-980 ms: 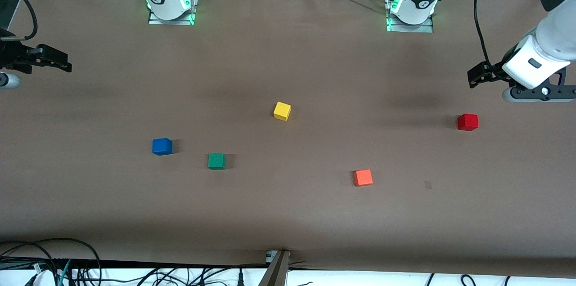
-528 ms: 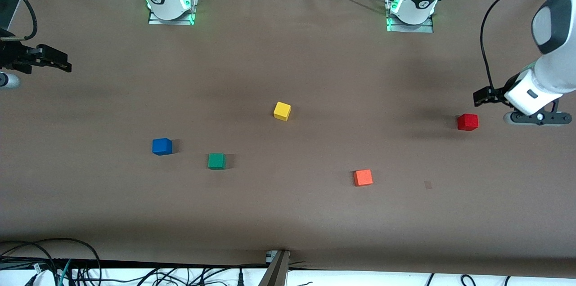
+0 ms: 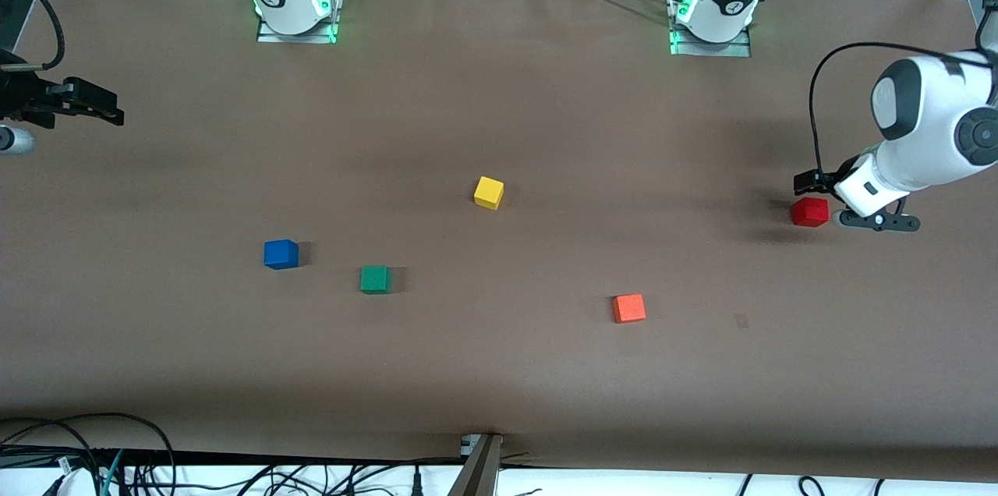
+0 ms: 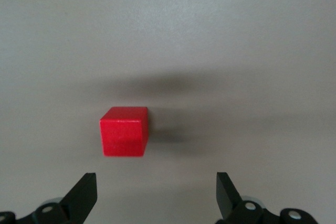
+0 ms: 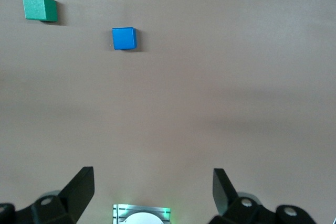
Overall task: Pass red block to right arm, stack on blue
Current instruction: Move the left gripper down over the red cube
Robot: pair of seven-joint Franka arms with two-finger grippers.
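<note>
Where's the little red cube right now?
The red block sits on the table at the left arm's end, just beside the open left gripper; its nearest cube is the orange one.

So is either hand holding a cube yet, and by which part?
Nothing is held. The left hand is open beside the small matte red cube; the right hand waits open.

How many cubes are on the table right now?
5. Red at the left arm's end, beside the open left pincer; orange nearest the camera; yellow mid-table; green and blue toward the right arm's end.
</note>
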